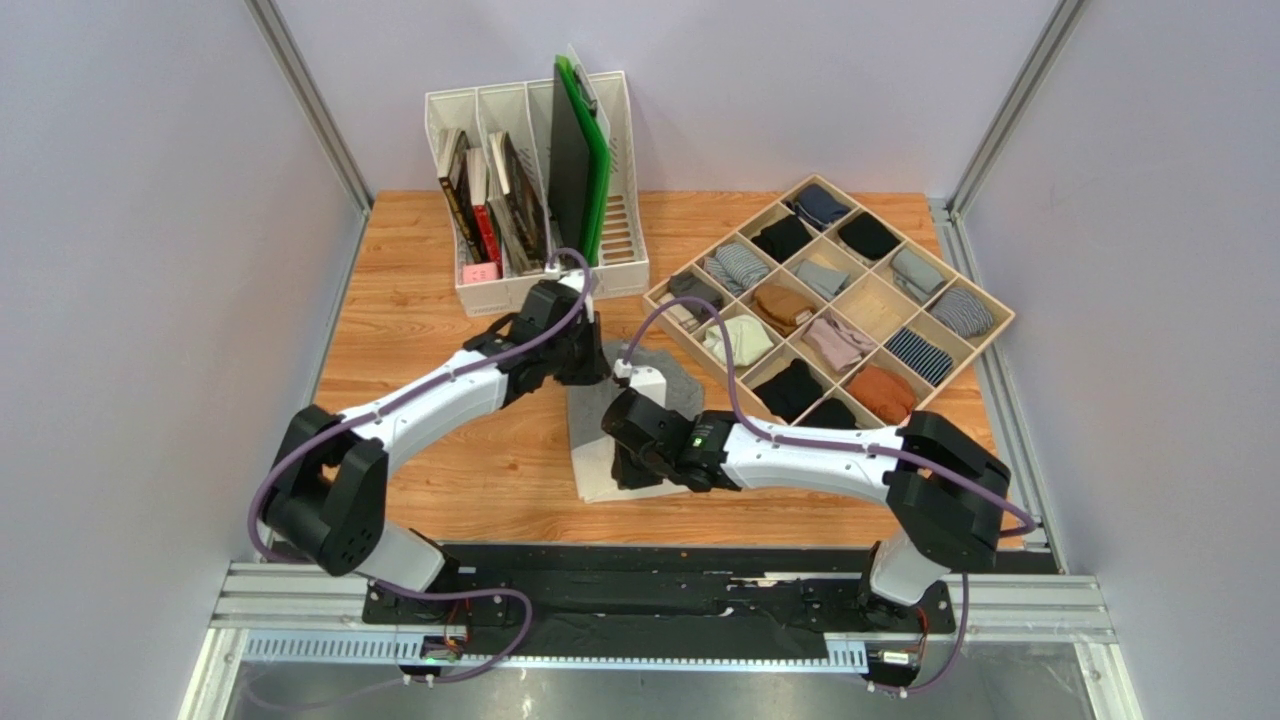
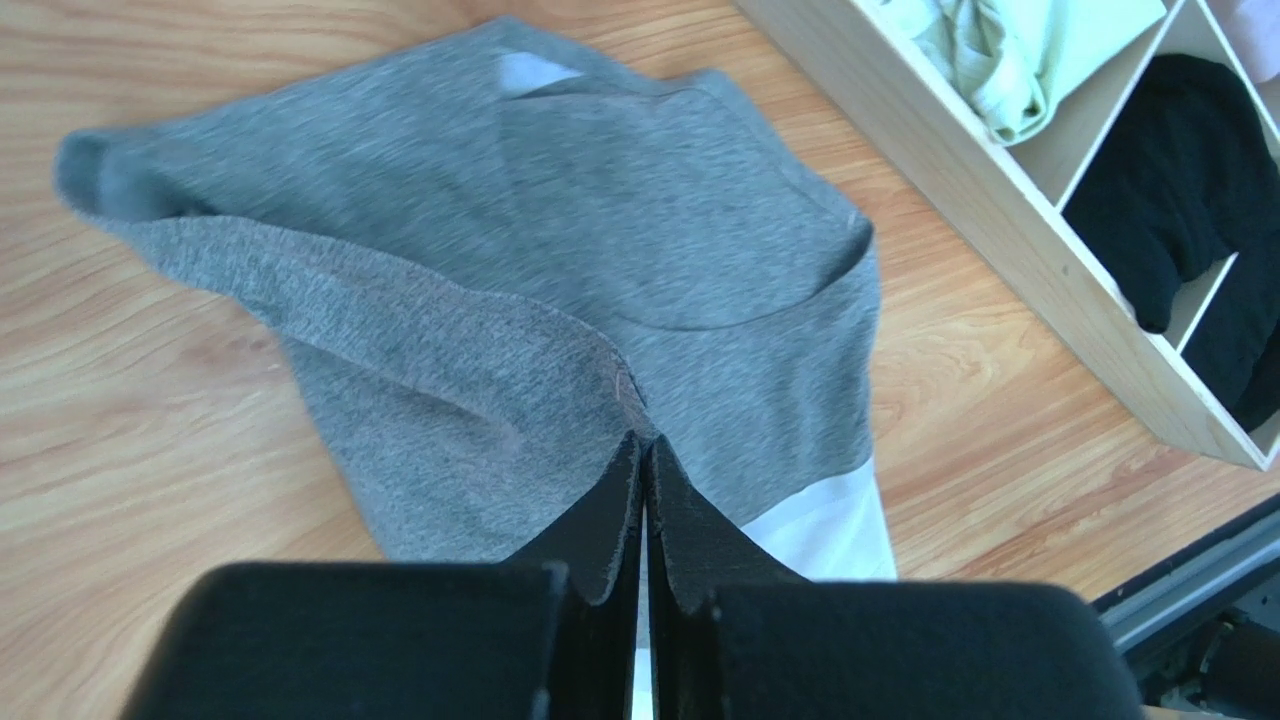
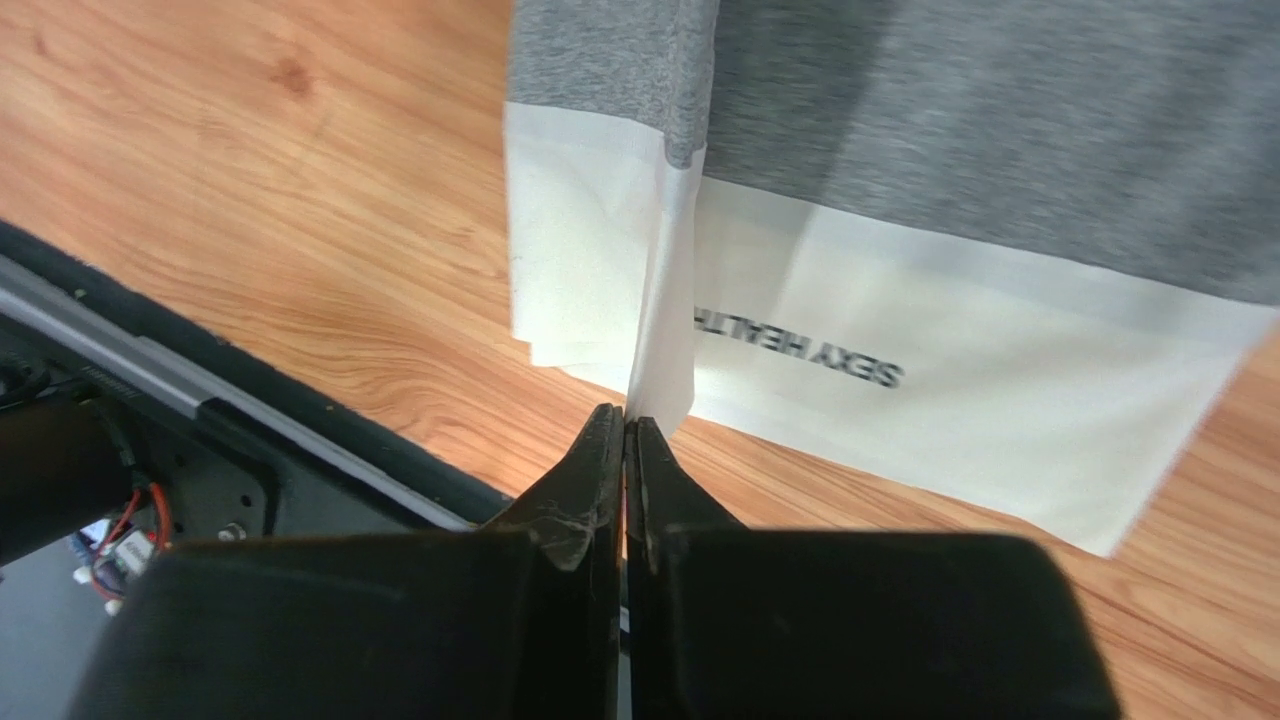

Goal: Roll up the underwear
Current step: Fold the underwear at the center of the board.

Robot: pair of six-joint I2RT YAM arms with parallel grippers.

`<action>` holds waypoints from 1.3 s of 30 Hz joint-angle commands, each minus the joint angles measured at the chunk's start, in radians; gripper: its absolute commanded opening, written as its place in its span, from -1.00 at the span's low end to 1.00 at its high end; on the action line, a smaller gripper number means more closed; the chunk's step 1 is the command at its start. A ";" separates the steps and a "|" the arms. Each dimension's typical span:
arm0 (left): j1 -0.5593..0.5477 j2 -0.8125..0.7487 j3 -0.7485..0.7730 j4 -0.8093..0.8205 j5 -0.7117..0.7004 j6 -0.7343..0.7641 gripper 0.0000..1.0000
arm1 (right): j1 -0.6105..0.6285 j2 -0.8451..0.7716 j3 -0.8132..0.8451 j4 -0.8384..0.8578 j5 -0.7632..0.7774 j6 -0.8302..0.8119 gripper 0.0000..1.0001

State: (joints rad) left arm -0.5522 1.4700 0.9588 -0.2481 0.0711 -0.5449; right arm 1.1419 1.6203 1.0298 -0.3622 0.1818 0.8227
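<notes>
The heather-grey underwear lies in the middle of the wooden table between both arms. Its wide white waistband carries small black lettering and points toward the near edge. My left gripper is shut on a raised fold of the grey knit, lifting that edge off the table. From above, the left gripper sits at the garment's far end. My right gripper is shut on a folded-over corner of the white waistband. From above, the right gripper is at the garment's near end.
A wooden divided organizer holding several rolled bundles stands at the back right, its wall close to the garment. A white file rack with books and a green board stands behind. The black base rail runs along the near edge.
</notes>
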 commanded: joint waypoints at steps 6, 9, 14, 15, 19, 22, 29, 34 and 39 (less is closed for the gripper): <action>-0.112 0.154 0.187 -0.019 -0.068 0.011 -1.00 | -0.067 -0.157 -0.128 -0.072 0.070 0.053 -1.00; -0.137 0.187 0.227 -0.025 -0.070 0.011 -1.00 | -0.086 -0.191 -0.149 -0.095 0.077 0.053 -1.00; -0.167 0.243 0.276 -0.031 -0.067 0.016 -1.00 | -0.103 -0.198 -0.180 -0.109 0.064 0.056 -1.00; -0.172 0.250 0.282 -0.034 -0.070 0.017 -1.00 | -0.103 -0.198 -0.183 -0.110 0.062 0.058 -1.00; -0.180 0.274 0.299 -0.036 -0.070 0.013 -1.00 | -0.106 -0.192 -0.195 -0.119 0.073 0.062 -1.00; -0.183 0.279 0.308 -0.036 -0.067 0.010 -1.00 | -0.108 -0.201 -0.197 -0.135 0.079 0.069 -1.00; -0.196 0.297 0.327 -0.043 -0.063 0.003 -1.00 | -0.117 -0.235 -0.212 -0.179 0.114 0.070 -1.00; -0.207 0.312 0.336 -0.031 -0.057 0.002 -1.00 | -0.131 -0.249 -0.235 -0.187 0.119 0.075 -1.00; -0.219 0.340 0.366 -0.037 -0.053 0.002 -1.00 | -0.142 -0.247 -0.247 -0.192 0.117 0.075 -1.00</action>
State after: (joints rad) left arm -0.7597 1.7924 1.2636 -0.3031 0.0204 -0.5449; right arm 1.0096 1.3960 0.7910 -0.5369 0.2783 0.8791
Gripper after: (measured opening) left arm 0.003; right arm 0.003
